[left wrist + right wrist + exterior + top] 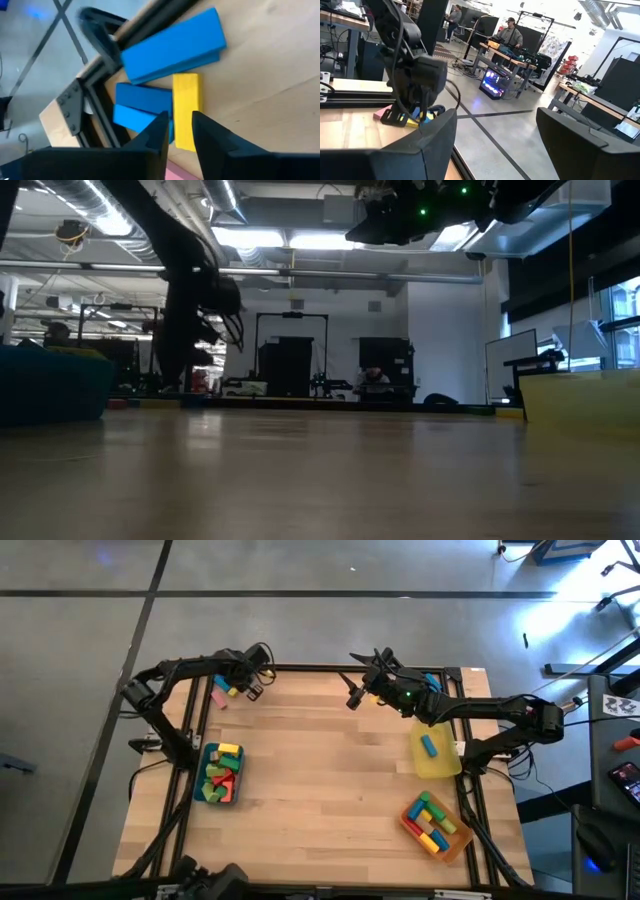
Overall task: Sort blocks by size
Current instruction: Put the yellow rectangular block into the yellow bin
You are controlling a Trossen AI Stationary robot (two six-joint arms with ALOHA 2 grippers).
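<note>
My left gripper [178, 131] hovers above the yellow block [186, 107], which lies just beside the blue blocks [170, 47] at the table's far-left corner, fingers closing in the air above it. I should open and come down around a block before clamping.

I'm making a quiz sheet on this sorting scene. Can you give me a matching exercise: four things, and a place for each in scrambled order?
Things:
1. teal tray
2. yellow tray
3. orange tray
4. left gripper

Places:
A. front right corner of the table
B. far left corner, over a few blocks
C. left edge, full of blocks
D. right edge, holding one blue block

Pairs: 1-C, 2-D, 3-A, 4-B
</note>
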